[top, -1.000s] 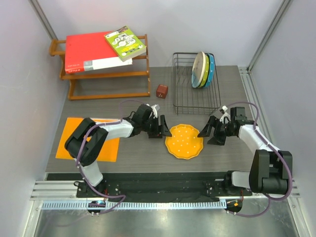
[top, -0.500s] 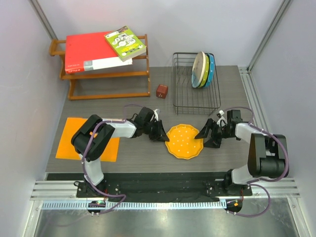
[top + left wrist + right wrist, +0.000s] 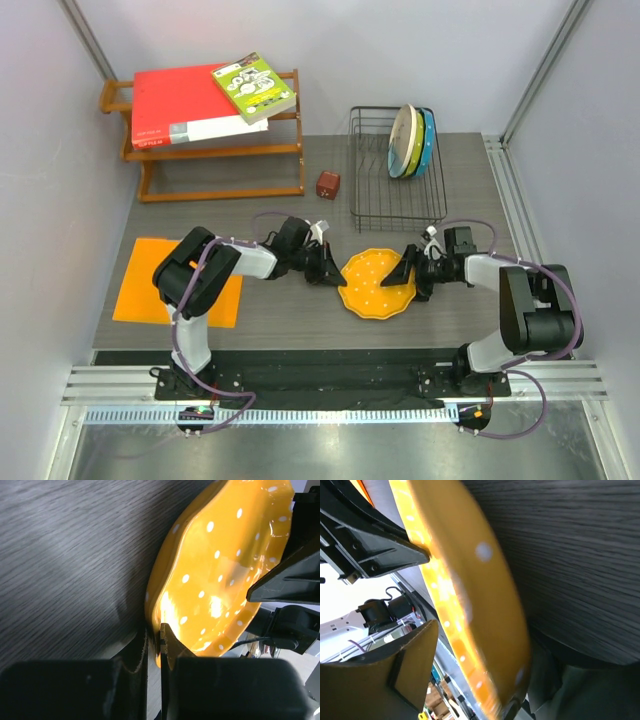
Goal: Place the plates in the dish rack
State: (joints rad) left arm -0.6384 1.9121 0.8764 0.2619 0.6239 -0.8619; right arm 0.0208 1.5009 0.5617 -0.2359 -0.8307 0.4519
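The orange-yellow plate (image 3: 376, 284) lies on the tabletop (image 3: 280, 215) just in front of the dish rack (image 3: 395, 190), with its rack-side edge tipped up a little. Other plates (image 3: 410, 142) stand upright in the rack's right rear slots.

The left pincer (image 3: 325, 268) is narrowed onto the plate's left rim, pinching it. The right pincer (image 3: 408, 275) is wide and straddles the right rim, and a sliver of gap shows beside one finger.

To lift cleanly, close your right pincer fully on the rim before raising. Keep both grips level so the glossy plate does not twist or slip. Then stand the plate on edge and carry it to a free slot left of the racked plates.

Both arms lie low and stretched in front of the rack. Their forearms are nearly flat to the tabletop, and the pincers point inward at each other across the plate.
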